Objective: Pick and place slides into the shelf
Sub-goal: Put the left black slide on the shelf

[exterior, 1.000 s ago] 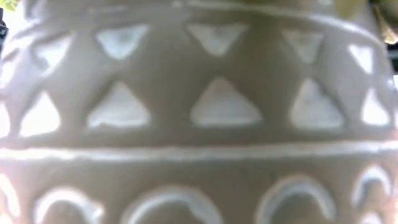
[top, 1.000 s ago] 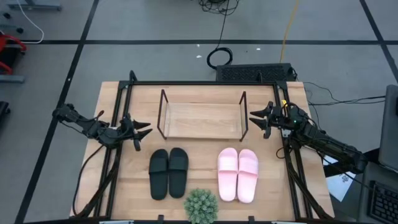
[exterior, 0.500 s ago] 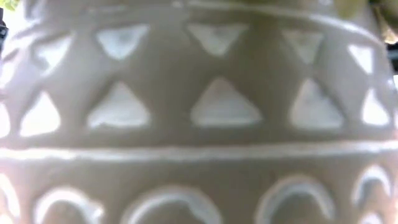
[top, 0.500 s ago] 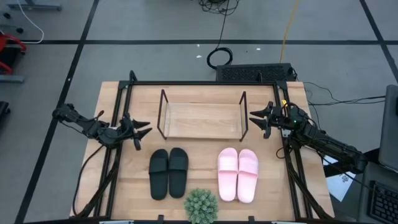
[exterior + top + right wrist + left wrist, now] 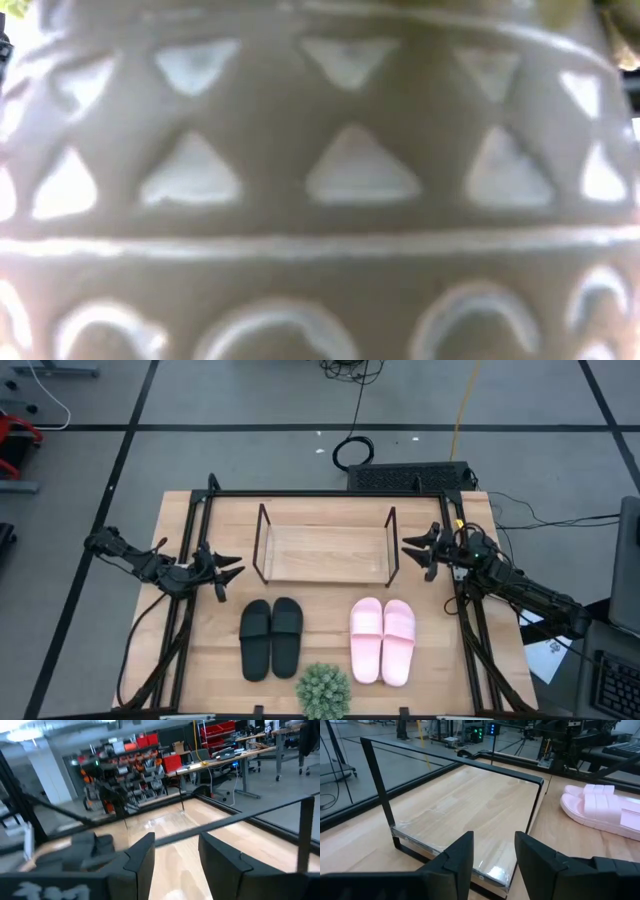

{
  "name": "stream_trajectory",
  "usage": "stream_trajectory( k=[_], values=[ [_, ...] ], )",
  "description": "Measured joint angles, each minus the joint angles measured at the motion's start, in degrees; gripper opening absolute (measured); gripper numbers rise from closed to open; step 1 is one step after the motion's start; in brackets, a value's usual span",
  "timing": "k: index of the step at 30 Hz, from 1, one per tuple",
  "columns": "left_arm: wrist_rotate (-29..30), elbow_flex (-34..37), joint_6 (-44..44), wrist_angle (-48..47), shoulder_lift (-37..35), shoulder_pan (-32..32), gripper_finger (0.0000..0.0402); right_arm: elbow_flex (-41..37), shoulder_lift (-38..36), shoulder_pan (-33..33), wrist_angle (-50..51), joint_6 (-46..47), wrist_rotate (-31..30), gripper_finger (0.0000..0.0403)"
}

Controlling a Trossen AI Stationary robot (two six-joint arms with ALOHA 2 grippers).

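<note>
Lying on the surface (image 5: 200, 650) before the empty shelf (image 5: 325, 552), black slides (image 5: 271, 637) and pink slides (image 5: 382, 640) seem light, flexible; straps are best gripped. Left pincer (image 5: 232, 567) and right pincer (image 5: 408, 546) are released.

A robotics lab or workshop: red storage bins (image 5: 214, 728) on racks, workbenches (image 5: 235, 757), and floor cables (image 5: 352, 453).

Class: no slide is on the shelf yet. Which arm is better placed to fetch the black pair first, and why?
Probably the left. Its open pincer hovers just beyond the black pair, on their side of the shelf. The right pincer, also open, sits at the far end, nearer the pink pair.
</note>
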State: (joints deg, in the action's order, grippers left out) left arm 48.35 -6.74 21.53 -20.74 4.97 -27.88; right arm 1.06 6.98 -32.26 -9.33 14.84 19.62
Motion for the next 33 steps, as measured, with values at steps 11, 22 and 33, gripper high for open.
stream_trajectory(
  k=[11,22,33],
  values=[
    [-0.5,0.0,5.6,0.9,0.0,0.0,0.0145,0.4,0.0,0.2,-21.6,0.0,7.6,0.0144],
    [-7.3,-3.2,-0.5,4.1,0.0,0.0,0.0145,13.4,0.0,5.2,-17.7,-1.6,18.2,0.0144],
    [-17.3,-22.2,-1.9,-2.0,3.7,-4.2,0.0145,28.2,0.0,10.5,12.1,-7.1,16.3,0.0144]
  ],
)
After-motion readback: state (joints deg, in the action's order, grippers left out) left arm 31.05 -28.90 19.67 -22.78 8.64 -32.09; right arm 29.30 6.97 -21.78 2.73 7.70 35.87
